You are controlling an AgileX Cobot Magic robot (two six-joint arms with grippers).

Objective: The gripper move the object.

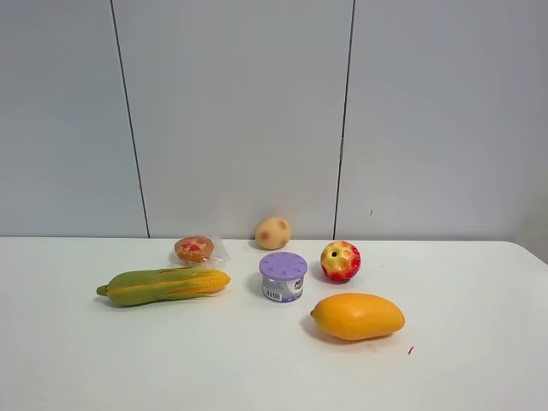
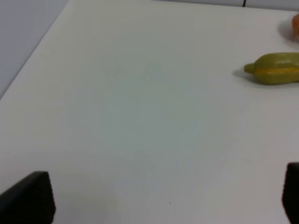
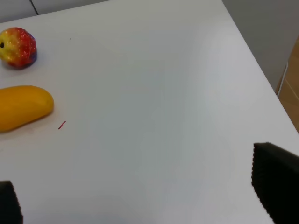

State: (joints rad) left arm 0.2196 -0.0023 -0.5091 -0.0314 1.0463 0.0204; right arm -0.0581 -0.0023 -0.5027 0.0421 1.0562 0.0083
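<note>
The toy apple, mottled red and yellow with a dimpled hole, sits on the white table right of centre, behind the orange mango. It also shows in the right wrist view, far from my right gripper, whose black fingertips stand wide apart and empty over bare table. My left gripper is open and empty too, its fingertips over bare table, well away from the apple. Neither gripper shows in the high view.
A corn cob lies at the left, also in the left wrist view. A purple-lidded tin stands at centre. A wrapped pastry and a tan ball sit near the wall. The table's right edge is near.
</note>
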